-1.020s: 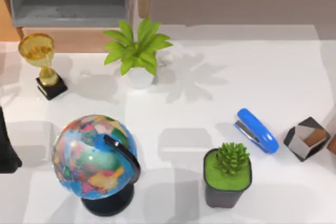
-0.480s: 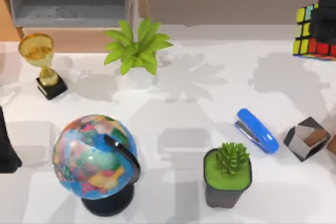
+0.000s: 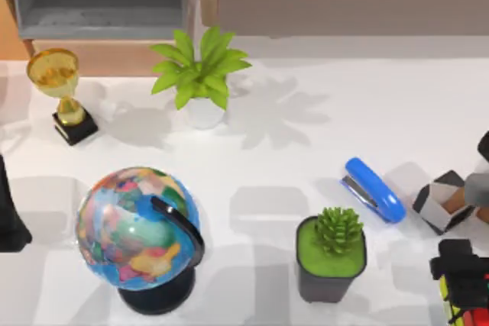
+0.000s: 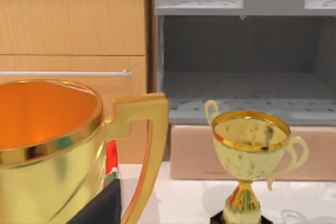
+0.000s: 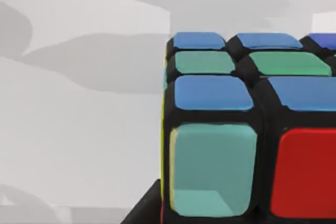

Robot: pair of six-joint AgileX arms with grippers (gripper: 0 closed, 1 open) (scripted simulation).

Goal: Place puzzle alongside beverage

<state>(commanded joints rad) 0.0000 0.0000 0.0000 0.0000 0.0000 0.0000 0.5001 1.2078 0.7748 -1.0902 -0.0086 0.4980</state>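
Two arms are present at the table (image 3: 306, 158), one at each side edge of the top view. At the far left edge the left arm (image 3: 9, 215) sits parked as a dark shape beside the globe (image 3: 137, 228); whether its fingers are open or closed cannot be told. Behind the globe stands a gold trophy (image 3: 59, 85) on a black base, also seen from the left wrist camera (image 4: 252, 153) before a grey shelf unit (image 4: 241, 61). A leafy plant in a white pot (image 3: 200, 74) stands further right at the back. Near the front sits a succulent in a dark pot (image 3: 331, 253), with a blue stapler (image 3: 374, 190) just beyond it and a dark angular block (image 3: 445, 202) to its right. At the bottom right corner the right gripper (image 3: 458, 265) holds the puzzle (image 3: 466, 307), its dark fingers clamped on the cube; the right wrist camera shows the puzzle's blue, green and red tiles (image 5: 247, 129) close up above the white table surface.
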